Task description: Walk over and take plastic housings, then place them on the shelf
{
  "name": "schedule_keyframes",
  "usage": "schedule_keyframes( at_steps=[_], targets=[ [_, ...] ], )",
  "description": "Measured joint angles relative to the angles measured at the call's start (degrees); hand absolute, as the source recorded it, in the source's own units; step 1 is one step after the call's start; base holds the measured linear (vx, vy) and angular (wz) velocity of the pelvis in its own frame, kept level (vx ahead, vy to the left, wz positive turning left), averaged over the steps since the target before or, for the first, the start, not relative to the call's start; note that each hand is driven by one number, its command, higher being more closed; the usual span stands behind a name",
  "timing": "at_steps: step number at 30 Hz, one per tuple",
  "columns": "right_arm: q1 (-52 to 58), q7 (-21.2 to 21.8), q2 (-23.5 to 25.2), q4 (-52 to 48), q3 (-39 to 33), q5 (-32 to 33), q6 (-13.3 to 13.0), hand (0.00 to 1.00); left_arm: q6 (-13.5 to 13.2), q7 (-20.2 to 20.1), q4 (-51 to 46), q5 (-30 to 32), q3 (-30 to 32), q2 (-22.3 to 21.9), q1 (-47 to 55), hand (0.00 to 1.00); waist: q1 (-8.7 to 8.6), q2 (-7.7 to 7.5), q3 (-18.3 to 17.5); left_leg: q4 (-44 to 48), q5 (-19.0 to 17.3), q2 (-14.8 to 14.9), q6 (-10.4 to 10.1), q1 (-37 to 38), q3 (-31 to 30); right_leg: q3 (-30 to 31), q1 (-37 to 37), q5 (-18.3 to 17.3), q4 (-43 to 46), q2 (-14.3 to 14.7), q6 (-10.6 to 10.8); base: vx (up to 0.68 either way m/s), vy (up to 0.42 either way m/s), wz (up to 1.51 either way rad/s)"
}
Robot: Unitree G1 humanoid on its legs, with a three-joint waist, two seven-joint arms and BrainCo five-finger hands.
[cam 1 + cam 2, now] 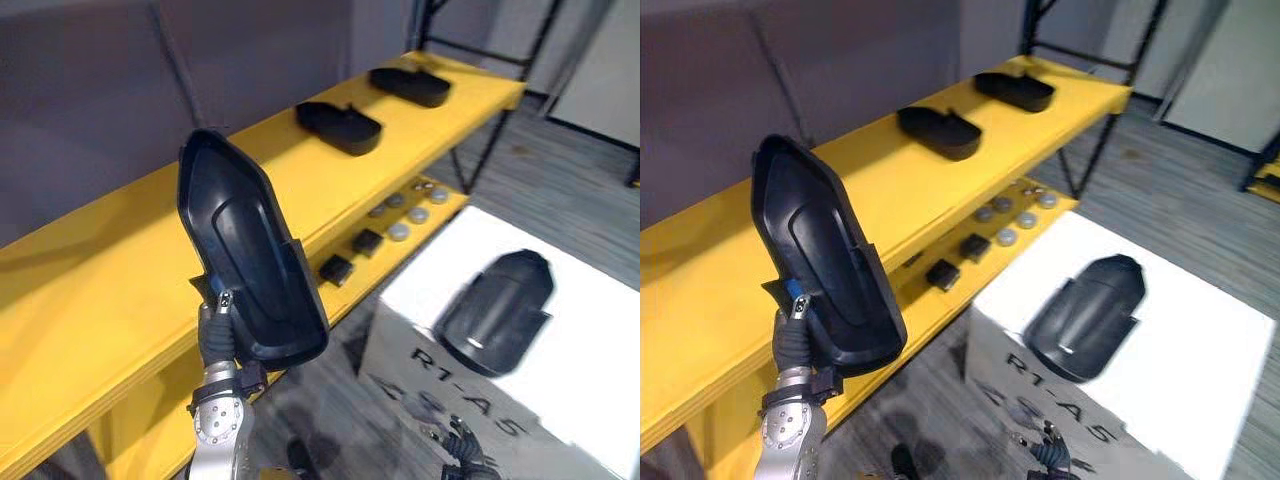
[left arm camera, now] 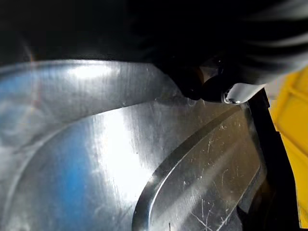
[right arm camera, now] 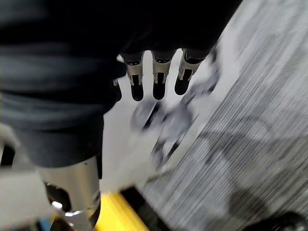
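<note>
The left hand (image 1: 222,340) is curled round the lower end of a black plastic housing (image 1: 245,255) and holds it upright before the yellow shelf (image 1: 120,270). In the left wrist view a dark fingertip (image 2: 192,89) presses on the housing's glossy face. The housing's upper half stands in front of the shelf's top board, and its lower end hangs past that board's front edge.

The right hand (image 3: 158,79) hangs off the shelf, above the floor. Its fingers are loose, nearly straight, and hold nothing.

A white box (image 1: 560,400) stands just beside the shelf, with a narrow strip of floor between its corner and the lower board's front edge. A second housing (image 1: 497,310) lies flat on the box top, towards the shelf-side edge. Dark printed characters run along the box's side.

On the shelf's lower board (image 1: 445,205), near its front edge, sit two small black blocks (image 1: 336,269) and, further along, a cluster of grey discs (image 1: 398,232).

The top board is bare behind and beside the held housing, leaving a wide free stretch up to the nearer lying housing (image 1: 338,127). Another housing (image 1: 410,85) lies further along, close to the shelf's far end. Both sit well back from the front edge.

A black frame upright (image 1: 497,125) carries that far end. A grey wall (image 1: 80,100) runs behind the shelf, and grey striped carpet (image 1: 560,190) covers the floor beyond it.
</note>
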Motion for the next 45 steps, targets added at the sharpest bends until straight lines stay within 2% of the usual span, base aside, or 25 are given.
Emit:
schedule_keyframes(
  at_steps=[1, 2, 3, 4, 5, 6, 8, 10, 11, 12, 13, 14, 15, 16, 18, 23, 26, 32, 38, 42, 45],
  targets=[
    [-0.46, 0.00, 0.21, 0.52, -0.01, -0.44, 0.09, 0.00, 0.02, -0.05, 0.02, 0.04, -0.73, 0.28, -0.03, 1.00, -0.05, -0.03, -0.02, 0.27, -0.72, -0.24, 0.20, 0.56, -0.54, -0.01, -0.20, 0.74, 2.37, -0.73, -0.74, 0.27, 0.216, 0.45],
    [-0.46, 0.02, 0.28, 0.68, 0.00, -0.81, 0.45, 0.00, 0.02, -0.24, 0.09, 0.07, -2.27, 0.54, -0.49, 1.00, -0.28, 0.20, -0.13, 1.02, -2.14, -0.38, 0.46, 1.43, -2.30, 1.04, -1.85, 2.88, 9.21, -2.13, -3.85, 0.18, 0.111, 0.52],
    [-0.30, 0.02, 0.23, 1.04, -0.01, -0.92, 0.79, 0.00, -0.02, -0.33, 0.55, 0.26, -3.57, 0.58, -1.41, 1.00, -0.40, 0.56, -0.11, 1.33, -3.07, -0.03, 0.50, 2.17, -3.79, 5.16, -4.67, 2.52, 15.57, -2.48, -5.08, 0.22, 0.128, 0.62],
    [-0.31, 0.04, 0.30, 1.42, 0.03, -0.93, 0.90, 0.00, -0.05, -0.33, 1.12, 0.43, -3.95, 0.68, -2.27, 1.00, -0.70, 0.57, -0.03, 1.68, -3.61, 0.22, 0.65, 2.49, -4.79, 8.46, -6.66, 0.11, 18.98, -1.74, -4.82, 0.17, 0.041, 0.66],
    [-0.38, 0.04, 0.30, 1.57, 0.37, -0.93, 1.20, 0.00, -0.03, -0.25, 2.65, 1.13, -4.02, 0.44, -3.68, 1.00, -1.37, 0.78, 0.12, 1.73, -4.35, 0.63, 0.45, 3.73, -6.84, 14.81, -10.89, -4.52, 23.34, 0.50, -4.96, 0.27, 0.008, 0.74],
    [-0.14, 0.04, 0.28, 1.52, 1.29, -0.94, 1.21, 0.00, 0.00, 0.03, 4.23, 1.18, -3.78, 0.55, -4.36, 1.00, -2.25, 0.88, 0.21, 1.70, -4.97, 0.91, 0.19, 5.40, -8.42, 20.89, -14.68, -7.36, 24.77, 3.47, -4.66, 0.23, -0.008, 0.71],
    [1.11, 0.03, 0.33, 1.30, 2.37, -0.95, 1.22, 0.00, 0.02, 0.16, 5.74, 1.18, -3.91, 0.61, -4.54, 1.00, -3.19, 1.05, 0.31, 1.92, -5.61, 1.03, -0.32, 7.14, -10.15, 28.59, -18.96, -9.11, 23.29, 7.25, -3.91, 0.21, -0.065, 0.69],
    [3.56, -0.01, 1.22, 0.10, 2.69, -0.91, 1.24, 0.00, 0.02, 0.26, 5.93, 1.17, -4.99, 0.44, -4.58, 1.00, -3.53, 0.14, 0.05, 3.62, -6.90, 0.70, -1.86, 7.79, -13.95, 39.67, -23.81, -9.26, 16.29, 12.39, -2.97, 0.23, -0.177, 1.01],
    [4.14, -0.09, 1.76, -0.63, 2.55, -0.54, 1.32, 0.00, 0.00, 0.28, 5.92, 1.17, -5.37, 0.43, -4.58, 1.00, -3.55, -0.28, -0.10, 4.29, -7.34, 0.35, -2.44, 7.75, -14.78, 41.80, -24.07, -8.63, 13.35, 12.69, -2.78, 0.23, -0.292, 1.22],
    [6.11, -0.15, 2.72, -2.12, 2.66, -0.66, 1.40, 0.00, -0.03, 0.28, 5.73, 1.20, -6.22, 0.47, -4.74, 1.00, -3.44, -2.40, -0.63, 6.16, -8.90, -1.13, -3.38, 7.59, -16.97, 42.23, -23.93, -1.91, 7.56, 11.34, -1.44, 0.20, -0.280, 1.08],
    [6.58, 0.18, 3.24, -2.02, 3.36, -0.50, 1.71, 0.00, -0.17, 0.26, 6.44, 1.21, -6.31, -0.63, -4.65, 1.00, -2.45, -2.97, -0.79, 8.81, -10.96, -0.94, -4.32, 7.64, -18.35, 40.65, -23.08, -2.00, 8.03, 10.52, -0.38, 0.24, -0.340, 0.98],
    [6.82, 0.38, 3.25, -2.34, 3.48, -0.63, 1.88, 0.00, 0.06, 0.51, 6.73, 1.20, -6.83, -0.89, -4.51, 1.00, -2.19, -2.42, -1.15, 10.38, -12.02, 0.36, -4.98, 6.90, -18.53, 39.59, -21.94, -2.13, 6.75, 11.24, -0.61, 0.17, -0.254, 0.60],
    [7.07, 0.53, 2.77, -3.04, 3.51, -0.97, 2.02, 0.00, 0.01, 0.35, 6.75, 1.31, -7.80, -0.91, -4.59, 1.00, -1.36, -0.78, -2.01, 12.87, -13.43, 2.93, -6.16, 5.75, -18.67, 37.61, -20.30, -1.38, 3.96, 12.87, -1.71, 0.18, -0.251, 0.44],
    [7.18, 0.36, 2.81, -3.21, 3.39, -0.97, 2.02, 0.00, -0.14, 0.22, 6.62, 1.26, -8.46, -0.90, -4.86, 1.00, -1.04, -0.22, -2.35, 12.91, -13.59, 4.41, -6.43, 6.05, -18.56, 36.40, -18.67, -0.88, 2.05, 13.90, -2.41, 0.14, -0.174, 0.38],
    [7.60, 0.31, 3.09, -3.88, 3.40, -0.97, 2.03, 0.00, -0.15, 0.06, 6.61, 1.28, -8.91, -0.87, -5.21, 1.00, -0.95, 0.17, -2.67, 12.07, -13.38, 5.58, -6.94, 7.26, -18.57, 34.91, -16.44, -0.45, 0.11, 14.69, -3.06, 0.12, -0.128, 0.27],
    [8.30, 0.30, 3.82, -4.04, 3.37, -1.04, 2.04, 0.00, -0.10, 0.03, 6.61, 1.69, -9.56, -0.87, -5.36, 1.00, -0.38, -0.21, -3.41, 10.21, -12.97, 5.85, -7.55, 8.98, -18.61, 34.29, -13.29, 0.80, -3.99, 15.01, -3.29, 0.06, -0.004, 0.06],
    [8.35, -0.02, 4.30, -4.04, 3.33, -1.05, 2.04, 0.00, 0.00, 0.17, 6.62, 1.78, -9.51, -0.87, -5.43, 1.00, -0.03, -1.09, -4.03, 9.55, -12.46, 5.39, -7.84, 9.00, -18.66, 34.13, -12.33, 2.04, -6.43, 14.62, -2.97, 0.00, 0.061, 0.04],
    [8.69, -0.06, 4.32, -3.80, 3.29, -1.45, 2.03, 0.00, 0.58, 1.50, 7.99, 4.20, -9.53, -0.84, -7.18, 1.00, -0.12, -1.82, -4.55, 6.54, -10.24, 4.41, -7.47, 9.88, -19.64, 33.30, -11.47, 3.41, -8.33, 13.84, -2.91, -0.06, 0.037, 0.08],
    [9.47, -0.09, 4.15, -3.13, 3.25, -1.95, 2.04, 0.00, 1.55, 3.34, 14.76, 4.42, -8.45, -0.91, -15.57, 1.00, -0.48, -1.97, -4.92, 2.55, -8.09, 4.55, -7.73, 10.05, -19.67, 32.67, -11.74, 5.10, -10.25, 14.13, -3.39, -0.10, -0.030, 0.06],
    [8.04, -0.05, 4.13, -1.65, 3.29, -1.97, 2.12, 0.00, 2.34, 5.04, 21.18, 1.70, -4.82, -0.65, -20.37, 1.00, -2.85, -2.00, -5.27, -1.62, -5.61, 4.45, -7.37, 12.04, -18.79, 32.96, -10.93, 6.30, -12.25, 14.31, -3.25, -0.01, -0.007, -0.06],
    [7.68, -0.04, 4.19, -1.48, 3.30, -1.97, 2.20, 0.00, 2.96, 6.44, 26.16, 0.12, -2.67, 0.18, -23.23, 1.00, -3.58, -2.03, -5.25, -3.36, -4.70, 4.41, -7.40, 12.48, -18.49, 32.99, -10.87, 6.89, -13.70, 14.45, -3.31, 0.02, 0.003, -0.05]
  ],
)
